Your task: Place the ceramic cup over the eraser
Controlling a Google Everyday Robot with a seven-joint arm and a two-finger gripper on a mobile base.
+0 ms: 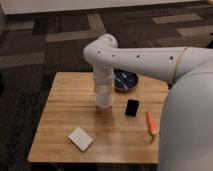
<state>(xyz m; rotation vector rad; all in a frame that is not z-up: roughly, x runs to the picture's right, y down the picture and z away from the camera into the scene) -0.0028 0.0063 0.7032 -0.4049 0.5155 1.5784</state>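
Wooden table (60, 115) on dark carpet; gripper (103, 91) shut and empty above the table; eraser (132, 107) just beside it, picture-right; a slack grip may drop the cup, or its rim could shove the eraser aside.

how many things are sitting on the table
5: ceramic cup in the middle; eraser beside it; blue bowl behind; orange stick near the right edge; white pad front left. The arm may hide more.

The tool (103, 91) is shut and empty above the wooden desk (60, 115) — a black rectangular eraser (132, 107) lies near.
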